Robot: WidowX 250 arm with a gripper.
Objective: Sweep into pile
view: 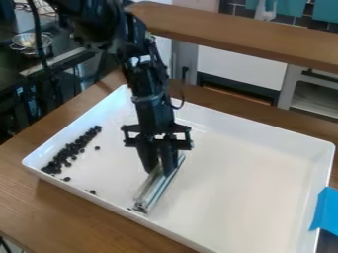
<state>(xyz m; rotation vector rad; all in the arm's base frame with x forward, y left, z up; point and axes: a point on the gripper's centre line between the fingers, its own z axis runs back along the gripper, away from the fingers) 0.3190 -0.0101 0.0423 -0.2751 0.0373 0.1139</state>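
Observation:
My black gripper (160, 170) points down over the left-middle part of the white tray (237, 173), shut on the upper part of a silver metal, bar-shaped sweeping tool (153, 190). The tool lies at a slant, its near end close to the tray's front wall. To its left, small black pieces (69, 152) form a long band along the tray's left side. A few loose pieces (92, 191) lie apart from that band, between it and the tool.
The tray's raised walls stand on a wooden table (46, 205). Blue tape (325, 211) is stuck over the right wall. A wooden shelf (231, 33) crosses behind, and a metal colander (31, 42) stands at the upper left.

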